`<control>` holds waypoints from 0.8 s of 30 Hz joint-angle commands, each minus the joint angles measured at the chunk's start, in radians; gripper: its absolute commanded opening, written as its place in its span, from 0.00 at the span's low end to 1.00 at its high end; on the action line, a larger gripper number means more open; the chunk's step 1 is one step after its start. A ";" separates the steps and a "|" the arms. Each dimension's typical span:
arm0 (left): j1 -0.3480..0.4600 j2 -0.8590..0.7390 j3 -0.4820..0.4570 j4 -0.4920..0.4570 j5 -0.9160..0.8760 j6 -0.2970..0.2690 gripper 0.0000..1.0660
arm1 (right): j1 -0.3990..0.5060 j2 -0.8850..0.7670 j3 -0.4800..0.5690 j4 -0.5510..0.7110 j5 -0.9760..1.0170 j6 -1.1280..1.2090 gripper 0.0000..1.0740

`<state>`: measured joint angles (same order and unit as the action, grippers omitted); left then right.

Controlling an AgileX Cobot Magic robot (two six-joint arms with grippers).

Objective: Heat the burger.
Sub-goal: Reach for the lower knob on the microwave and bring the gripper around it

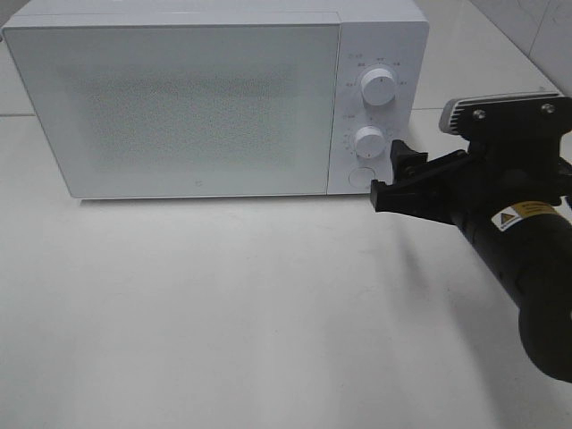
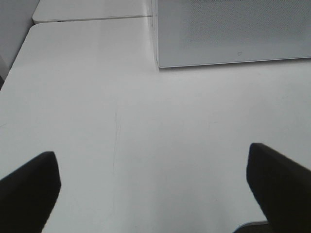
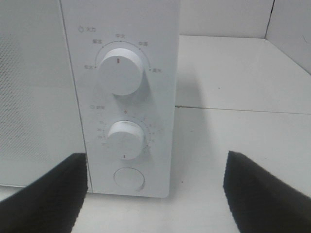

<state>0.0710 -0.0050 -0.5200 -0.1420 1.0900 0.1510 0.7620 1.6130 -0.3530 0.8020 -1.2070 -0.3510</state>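
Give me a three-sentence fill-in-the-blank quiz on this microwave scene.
The microwave door is ___.
Its panel carries ___ round knobs above one button.
The right gripper faces that panel with jaws ___.
Missing words: closed; two; open.

Robot test bench dressed as a kitchen corner
A white microwave (image 1: 179, 107) with two dials (image 1: 379, 88) stands on a plain white desk (image 1: 223, 313) by pale wall tiles (image 1: 545, 36), a black robot arm (image 1: 527, 259) beside it.
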 commanded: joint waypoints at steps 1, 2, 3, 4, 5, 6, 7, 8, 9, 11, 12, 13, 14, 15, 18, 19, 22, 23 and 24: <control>-0.001 -0.026 0.002 0.000 -0.017 -0.008 0.92 | 0.021 0.045 -0.054 0.005 -0.191 -0.008 0.71; -0.001 -0.026 0.002 0.000 -0.017 -0.008 0.92 | 0.021 0.057 -0.068 0.005 -0.191 -0.008 0.71; -0.001 -0.026 0.002 0.000 -0.017 -0.008 0.92 | 0.021 0.057 -0.068 0.005 -0.191 -0.008 0.71; -0.001 -0.026 0.002 0.000 -0.017 -0.008 0.92 | 0.021 0.081 -0.094 0.008 -0.190 -0.008 0.71; -0.001 -0.026 0.002 0.000 -0.017 -0.008 0.92 | 0.021 0.081 -0.094 0.008 -0.190 -0.008 0.71; -0.001 -0.026 0.002 0.000 -0.017 -0.008 0.92 | 0.021 0.113 -0.122 0.011 -0.191 -0.008 0.71; -0.001 -0.026 0.002 0.000 -0.017 -0.008 0.92 | 0.021 0.129 -0.137 0.014 -0.191 -0.008 0.71; -0.001 -0.026 0.002 0.000 -0.017 -0.008 0.92 | 0.021 0.129 -0.137 0.014 -0.191 -0.008 0.71; -0.001 -0.026 0.002 0.000 -0.017 -0.008 0.92 | 0.021 0.155 -0.164 0.021 -0.191 -0.008 0.71; -0.001 -0.026 0.002 0.000 -0.017 -0.008 0.92 | 0.021 0.169 -0.179 0.026 -0.191 -0.008 0.71; -0.001 -0.026 0.002 0.000 -0.017 -0.008 0.92 | 0.017 0.190 -0.206 0.037 -0.191 -0.008 0.71; -0.001 -0.026 0.002 0.000 -0.017 -0.008 0.92 | 0.017 0.199 -0.220 0.052 -0.191 -0.008 0.71; -0.001 -0.026 0.002 0.000 -0.017 -0.008 0.92 | 0.017 0.199 -0.220 0.052 -0.191 -0.008 0.71; -0.001 -0.026 0.002 0.000 -0.017 -0.008 0.92 | 0.017 0.216 -0.247 0.083 -0.191 -0.008 0.71; -0.001 -0.026 0.002 0.000 -0.017 -0.008 0.92 | 0.003 0.244 -0.271 0.082 -0.191 -0.008 0.71; -0.001 -0.026 0.002 0.000 -0.017 -0.008 0.92 | -0.006 0.271 -0.288 0.075 -0.191 -0.006 0.71; -0.001 -0.026 0.002 0.000 -0.017 -0.008 0.92 | -0.017 0.301 -0.312 0.075 -0.191 -0.006 0.71; -0.001 -0.026 0.002 0.000 -0.017 -0.008 0.92 | -0.017 0.301 -0.312 0.075 -0.191 -0.006 0.71; -0.001 -0.026 0.002 0.000 -0.017 -0.008 0.92 | -0.022 0.308 -0.319 0.071 -0.191 0.000 0.71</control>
<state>0.0710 -0.0050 -0.5200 -0.1420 1.0900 0.1510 0.7470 1.9210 -0.6650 0.8790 -1.2070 -0.3490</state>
